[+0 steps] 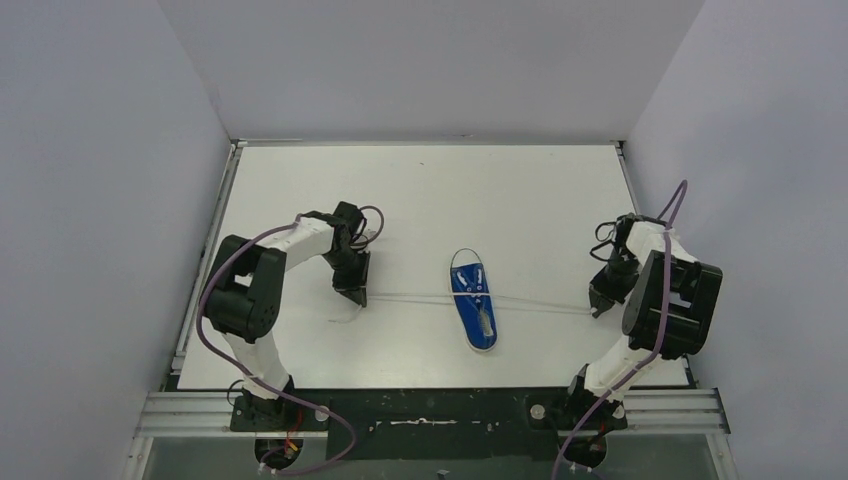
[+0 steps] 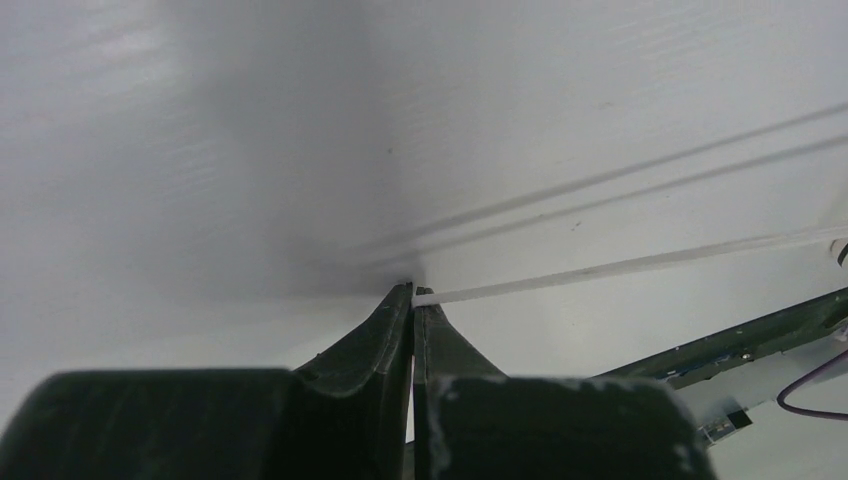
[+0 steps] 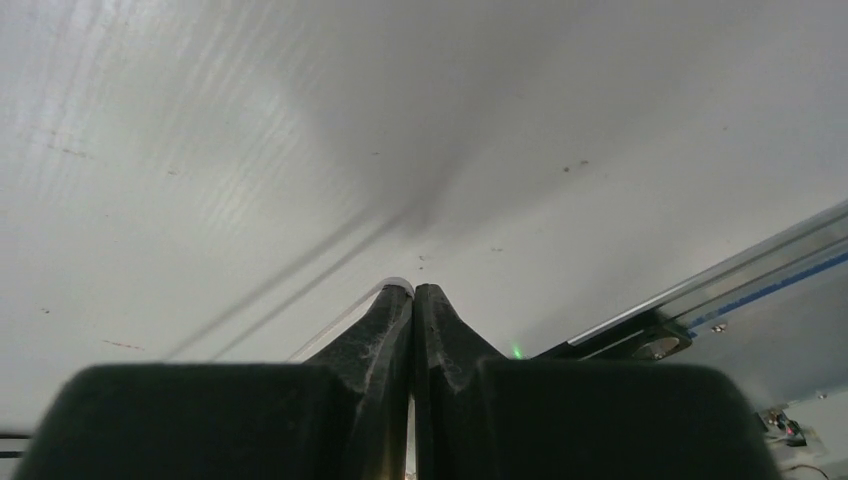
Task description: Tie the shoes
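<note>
White table (image 1: 420, 190), matte, evenly lit. Pale grey walls (image 1: 430, 60) enclose it at 9, 12 and 3 o'clock. Aluminium rail (image 1: 190, 412) along 6 o'clock.

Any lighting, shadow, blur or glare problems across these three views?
Top external: even light, sharp, though the white laces nearly vanish against the white table. Left wrist: a broad soft shadow lies ahead of the left gripper; its near bulk is blurred. Right wrist: similar shadow ahead of the right gripper, no glare.
</note>
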{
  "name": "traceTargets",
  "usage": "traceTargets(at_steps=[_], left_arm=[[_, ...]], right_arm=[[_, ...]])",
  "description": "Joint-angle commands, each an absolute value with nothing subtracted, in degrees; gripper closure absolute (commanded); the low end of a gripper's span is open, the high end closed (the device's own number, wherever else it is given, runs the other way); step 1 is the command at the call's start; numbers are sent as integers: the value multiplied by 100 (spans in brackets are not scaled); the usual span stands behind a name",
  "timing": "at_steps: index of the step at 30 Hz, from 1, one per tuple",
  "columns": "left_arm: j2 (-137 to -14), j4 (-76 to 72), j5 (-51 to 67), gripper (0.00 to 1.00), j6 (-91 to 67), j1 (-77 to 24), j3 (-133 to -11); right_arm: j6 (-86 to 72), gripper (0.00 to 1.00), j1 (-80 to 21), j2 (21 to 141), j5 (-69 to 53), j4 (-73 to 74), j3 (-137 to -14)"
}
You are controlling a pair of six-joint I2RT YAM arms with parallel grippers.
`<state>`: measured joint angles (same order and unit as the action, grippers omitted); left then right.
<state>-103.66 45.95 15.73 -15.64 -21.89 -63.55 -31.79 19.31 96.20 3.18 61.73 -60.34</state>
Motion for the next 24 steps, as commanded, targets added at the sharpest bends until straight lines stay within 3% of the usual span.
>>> traceTargets(at_steps=[1, 7, 8, 10, 15, 18, 21, 24], left_arm=[[-10421, 4846, 1115, 100, -1471, -2057, -6433], [-10354, 4988, 1384, 100, -1287, -2081, -6592], [-10269, 4936, 1388, 96, -1264, -2101, -6576], [-9949, 4599, 1478, 68, -1179, -2176, -6426], [-8980, 4093, 1453, 46, -1112, -2733, -6281], [-8718, 3056, 1327, 25, -641, -3411, -5906], [-9083, 2613, 1331, 23, -225, -4085, -6028], [-9710, 2293, 1437, 28, 48, -4356, -6373]], right_arm=[[-3221, 100, 1808, 9555, 425, 5533, -5931], [-3138, 100, 1597, 9429, 482, 5756, -5888], [-3096, 100, 1573, 9396, 494, 5755, -5882], [-2915, 100, 1507, 9316, 354, 5667, -5836], [-2738, 100, 1305, 8994, -102, 5931, -5957], [-2634, 100, 1158, 8729, -265, 5636, -5847], [-2605, 100, 1103, 8614, -494, 5799, -5846], [-2515, 100, 998, 8366, -668, 5717, -5686]])
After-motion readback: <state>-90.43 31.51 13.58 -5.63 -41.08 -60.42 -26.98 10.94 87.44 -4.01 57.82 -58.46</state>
